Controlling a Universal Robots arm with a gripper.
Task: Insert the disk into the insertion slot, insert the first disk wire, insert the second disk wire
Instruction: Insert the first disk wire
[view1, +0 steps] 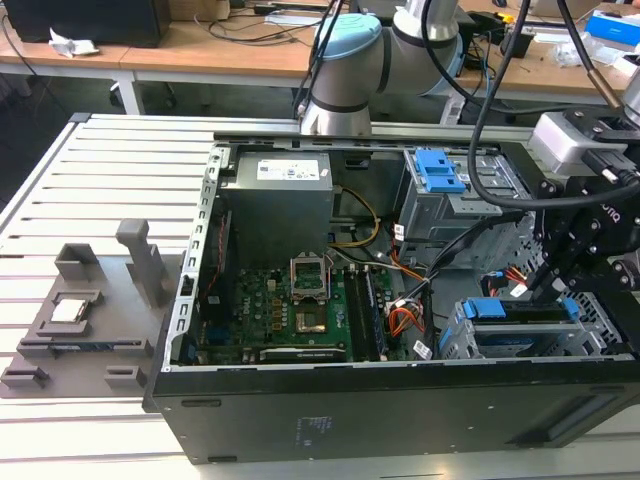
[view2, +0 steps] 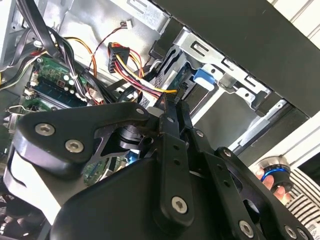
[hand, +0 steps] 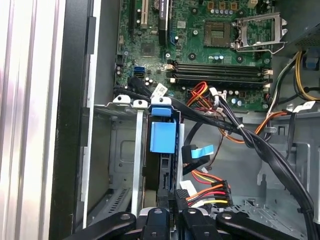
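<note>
The gripper (view1: 548, 280), a black metal linkage with exposed screw heads, hangs over the corner of the open black computer case (view1: 350, 420) toward the exterior view's right. In the second wrist view its slim fingers (view2: 169, 120) stand drawn close together, and nothing is seen pinched between them.

The disk (view1: 525, 312) sits inside the insertion slot (view1: 465, 345), a low grey metal cage with perforated walls. The disk's dark top edge is level with the cage, and its bright blue plastic carrier shows at both ends. The gripper is just above it.

The first wrist view looks along the disk (hand: 162, 175) edge-on. It shows the carrier's blue tab (hand: 162, 136) between the cage's folded steel rails (hand: 137, 150), with the gripper (hand: 170, 202) at the near end. Beside it lie a loose black connector on red, orange and yellow wires (hand: 207, 190) and a flat blue cable end (hand: 200, 151); neither touches the disk.

The exterior view also takes in the green motherboard (view1: 290, 310), the grey power supply (view1: 275, 200) with its white printed label, the taller cage with a blue latch plate (view1: 440, 170), and a grey moulded fixture (view1: 90, 320) on the slatted metal table (view1: 60, 200).
</note>
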